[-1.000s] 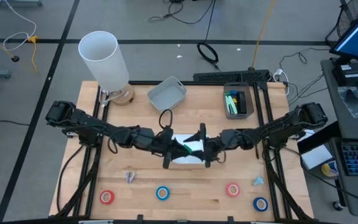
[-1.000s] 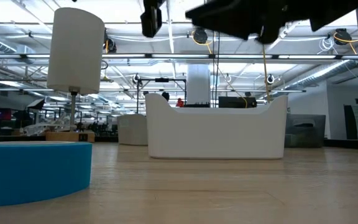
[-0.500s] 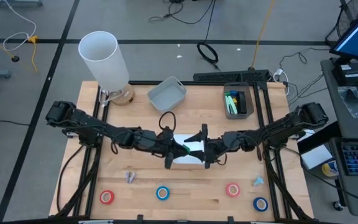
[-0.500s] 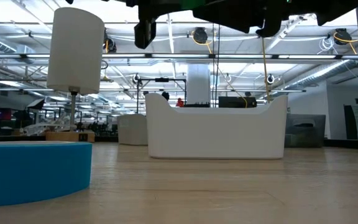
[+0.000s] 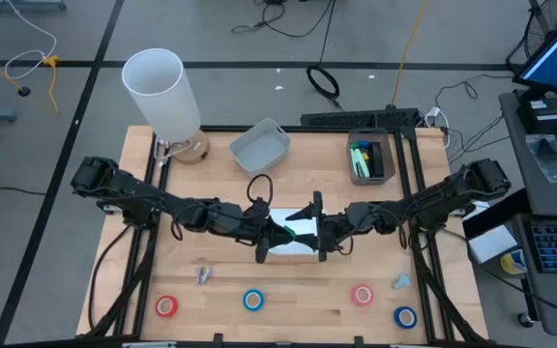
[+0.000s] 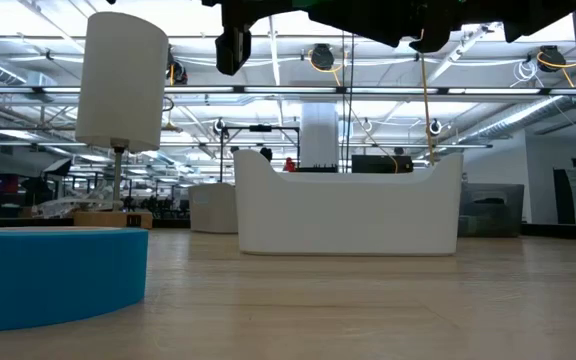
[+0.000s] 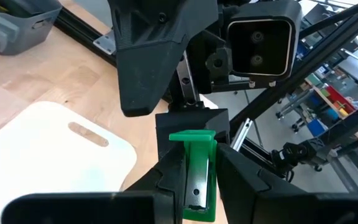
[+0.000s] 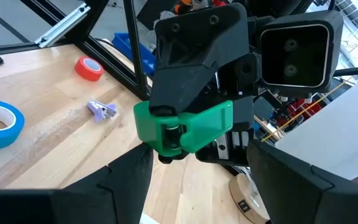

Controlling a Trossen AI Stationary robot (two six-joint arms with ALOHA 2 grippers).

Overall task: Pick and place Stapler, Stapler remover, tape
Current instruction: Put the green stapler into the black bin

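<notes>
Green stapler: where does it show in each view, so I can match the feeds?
High view: green stapler at table centre, above the white tray, between the arms.
Low view: not clearly visible; the tray stands mid-picture.
Left wrist view: centre, gripped in the left claw.
Right wrist view: centre, in front of the camera.
Shared landmark: the white tray, also in the left wrist view.

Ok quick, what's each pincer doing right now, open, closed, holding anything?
Left pincer: closed on the green stapler, above the white bin.
Right pincer: open, holding nothing, facing the stapler.
</notes>
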